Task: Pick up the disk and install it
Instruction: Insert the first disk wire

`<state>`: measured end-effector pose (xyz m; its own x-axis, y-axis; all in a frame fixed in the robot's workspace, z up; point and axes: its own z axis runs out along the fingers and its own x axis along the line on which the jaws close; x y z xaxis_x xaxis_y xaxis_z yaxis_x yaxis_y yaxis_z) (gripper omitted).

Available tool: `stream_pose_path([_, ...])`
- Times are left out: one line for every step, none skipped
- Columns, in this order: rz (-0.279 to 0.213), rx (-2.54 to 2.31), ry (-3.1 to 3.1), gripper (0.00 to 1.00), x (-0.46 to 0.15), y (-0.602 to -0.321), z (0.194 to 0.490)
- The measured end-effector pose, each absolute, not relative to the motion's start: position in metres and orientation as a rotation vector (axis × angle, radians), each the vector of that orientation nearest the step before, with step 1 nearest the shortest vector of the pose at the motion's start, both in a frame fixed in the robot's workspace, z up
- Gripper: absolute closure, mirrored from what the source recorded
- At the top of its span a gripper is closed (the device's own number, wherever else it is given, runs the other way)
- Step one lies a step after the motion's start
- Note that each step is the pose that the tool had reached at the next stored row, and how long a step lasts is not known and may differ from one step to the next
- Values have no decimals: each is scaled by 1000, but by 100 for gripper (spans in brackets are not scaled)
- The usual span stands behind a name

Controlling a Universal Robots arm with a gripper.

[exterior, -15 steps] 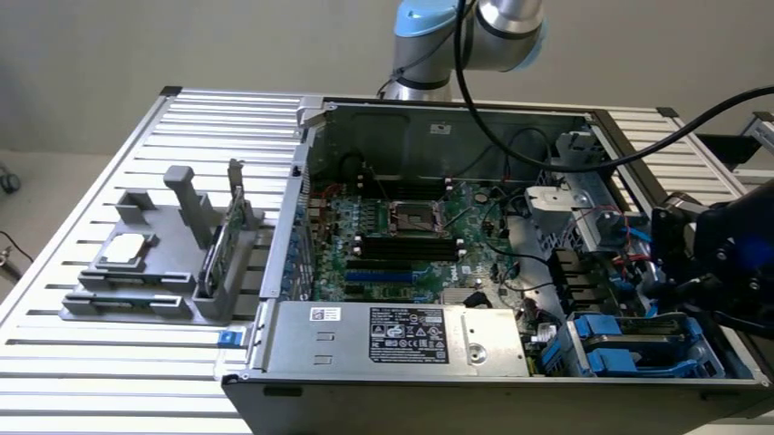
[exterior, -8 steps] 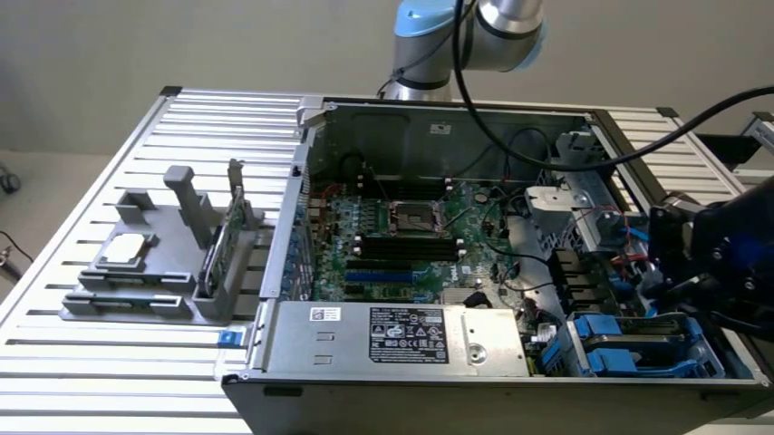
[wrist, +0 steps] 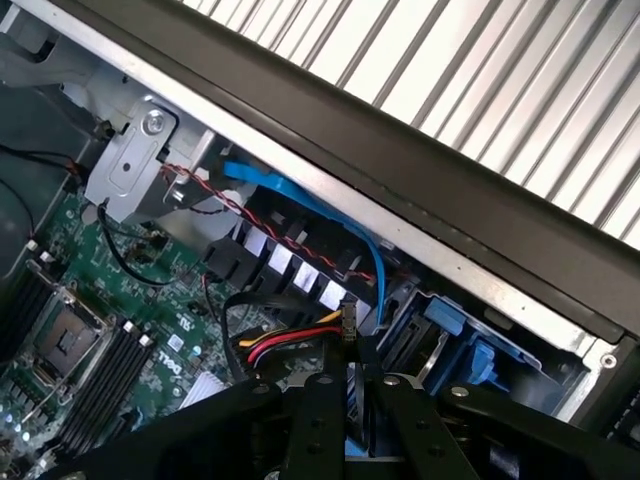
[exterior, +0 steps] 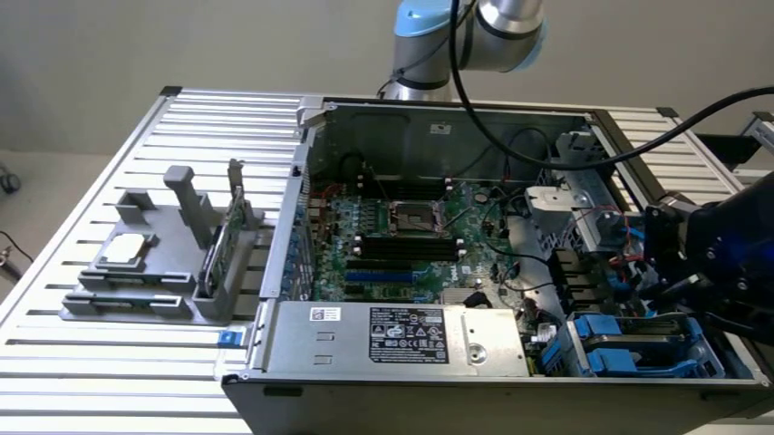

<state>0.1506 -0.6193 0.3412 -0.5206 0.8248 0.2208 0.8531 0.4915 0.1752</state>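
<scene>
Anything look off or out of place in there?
Nothing stands out. The open black computer case sits flat on the slatted metal table; the blue flat cable and twisted red-black wires lie loose but intact inside.

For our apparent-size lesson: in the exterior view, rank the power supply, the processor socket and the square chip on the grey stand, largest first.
1. Power supply
2. Processor socket and square chip: look about alike, so unranked.

Case [exterior: 484,399] on table [exterior: 72,362], fixture [exterior: 127,304] at exterior view's left
</scene>
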Motion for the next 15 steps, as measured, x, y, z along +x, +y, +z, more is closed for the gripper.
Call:
stream_pose_path([-401, -1488, -2614, 84, 150, -619, 341])
stream_pose_path([-401, -1498, -2609, 84, 150, -619, 341])
stream_pose_path([-402, -1510, -2603, 84, 150, -619, 341])
stream_pose_path([-402, -1523, -2596, 84, 150, -619, 341])
stream_pose_path([-402, -1537, -2589, 84, 150, -619, 341])
stream_pose_path([-403, -1552, -2581, 84, 150, -619, 341])
stream_pose_path([-403, -1566, -2574, 84, 150, -619, 341])
stream_pose_path([-403, -1578, -2566, 84, 150, -619, 341])
stream_pose_path([-403, -1590, -2559, 84, 150, -619, 341])
stream_pose_path([-402, -1602, -2552, 84, 150, -619, 341])
stream_pose_path([-401, -1613, -2544, 84, 150, -619, 341])
stream_pose_path([-400, -1624, -2536, 84, 150, -619, 341])
stream_pose_path([-398, -1633, -2529, 84, 150, -619, 341])
stream_pose_path([-397, -1640, -2523, 84, 150, -619, 341])
stream_pose_path([-395, -1643, -2519, 84, 150, -619, 341])
